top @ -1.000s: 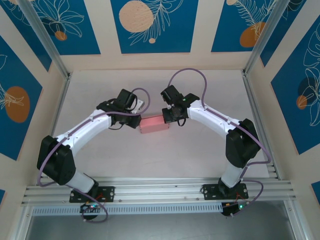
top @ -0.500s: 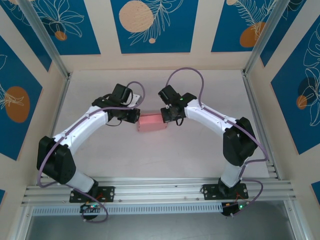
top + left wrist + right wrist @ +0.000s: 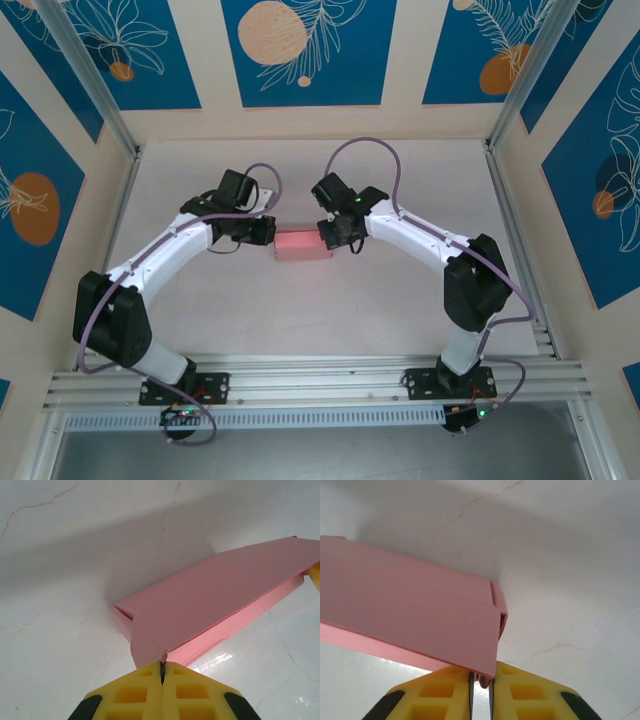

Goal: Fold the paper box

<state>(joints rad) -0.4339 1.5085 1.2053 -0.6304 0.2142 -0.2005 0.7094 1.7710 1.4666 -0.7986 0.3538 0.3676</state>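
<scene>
Mid-table, low salmon-pink paper box [image 3: 302, 245] — left hand [image 3: 161, 668] clamped on one end, right hand [image 3: 480, 679] barely apart.

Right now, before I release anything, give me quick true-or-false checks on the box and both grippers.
1. The left gripper is wide open. False: it is shut on a corner of the box.
2. Card from the box sits between the fingers of the right gripper. True.
3. The box lies between both grippers. True.
4. The box is blue. False: it is pink.
5. The box is a flat sheet. False: it has a top and side walls.
</scene>
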